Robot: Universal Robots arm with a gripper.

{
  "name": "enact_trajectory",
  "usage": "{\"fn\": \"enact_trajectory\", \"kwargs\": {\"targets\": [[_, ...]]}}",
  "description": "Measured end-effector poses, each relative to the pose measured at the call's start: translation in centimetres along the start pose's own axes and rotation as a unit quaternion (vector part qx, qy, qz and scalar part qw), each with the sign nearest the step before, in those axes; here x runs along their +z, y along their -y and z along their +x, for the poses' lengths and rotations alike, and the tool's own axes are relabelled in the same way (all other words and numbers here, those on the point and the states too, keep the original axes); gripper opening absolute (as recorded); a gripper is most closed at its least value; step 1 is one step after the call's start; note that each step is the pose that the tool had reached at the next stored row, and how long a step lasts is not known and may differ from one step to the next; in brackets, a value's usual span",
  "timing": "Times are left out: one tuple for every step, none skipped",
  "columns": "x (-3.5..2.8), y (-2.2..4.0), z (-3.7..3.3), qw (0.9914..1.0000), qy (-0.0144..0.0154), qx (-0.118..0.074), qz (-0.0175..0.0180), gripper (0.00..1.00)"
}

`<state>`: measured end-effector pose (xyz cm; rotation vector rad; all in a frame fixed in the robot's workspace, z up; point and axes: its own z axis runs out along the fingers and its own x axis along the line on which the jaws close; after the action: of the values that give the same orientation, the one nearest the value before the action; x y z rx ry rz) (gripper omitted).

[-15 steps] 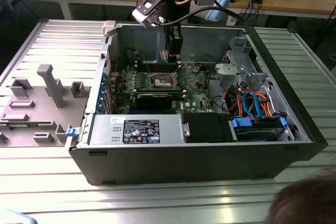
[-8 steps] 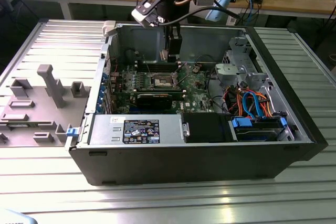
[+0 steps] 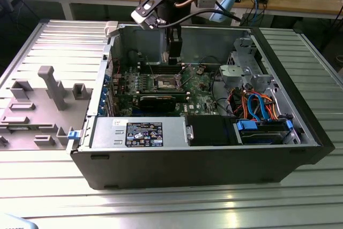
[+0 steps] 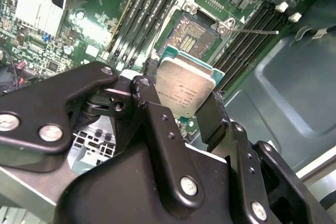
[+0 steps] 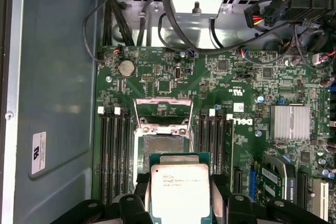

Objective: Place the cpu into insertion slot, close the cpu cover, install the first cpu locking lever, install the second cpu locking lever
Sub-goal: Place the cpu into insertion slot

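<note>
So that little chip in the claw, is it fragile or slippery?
The cpu looks thin, flat and rigid, so it probably won't flex. Its smooth metal top suggests it could slip, since the gripper pinches only its edges. It seems light for its size, but it is likely delicate if dropped onto the slot.

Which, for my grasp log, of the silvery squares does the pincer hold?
The flat silvery-beige chip with green edging, clamped in the black pincer; the finned silver heatsink sits on the green board.
</note>
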<state>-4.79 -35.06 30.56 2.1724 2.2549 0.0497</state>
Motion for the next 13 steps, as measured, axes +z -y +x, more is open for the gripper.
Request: {"fn": "enact_trajectory", "kwargs": {"targets": [[0.03, 0.04, 0.00, 0.99999, -0.0050, 0.000, -0.0001, 0.55], [0.08, 0.09, -0.01, 0.99997, -0.0082, 0.000, -0.0003, 0.55], [0.19, 0.12, -0.02, 0.99995, -0.0102, 0.000, -0.0004, 0.55], [0.44, 0.14, -0.03, 0.99995, -0.0103, 0.000, -0.0004, 0.55], [0.62, 0.15, -0.03, 0.99995, -0.0102, 0.000, -0.0004, 0.55], [0.82, 0.15, -0.03, 0.99995, -0.0103, 0.000, -0.0004, 0.55], [0.99, 0.16, -0.03, 0.99995, -0.0103, 0.000, -0.0003, 0.55], [1.20, 0.17, -0.04, 0.99995, -0.0103, 0.000, -0.0004, 0.55], [1.60, 0.18, -0.04, 0.99995, -0.0103, 0.000, -0.0004, 0.55], [1.93, 0.19, -0.05, 0.99995, -0.0102, 0.000, -0.0004, 0.55], [2.19, 0.20, -0.05, 0.99995, -0.0102, 0.000, -0.0003, 0.55], [2.42, 0.20, -0.06, 0.99995, -0.0102, 0.000, -0.0003, 0.55], [2.53, 0.21, -0.06, 0.99995, -0.0103, 0.000, -0.0004, 0.55]]}}
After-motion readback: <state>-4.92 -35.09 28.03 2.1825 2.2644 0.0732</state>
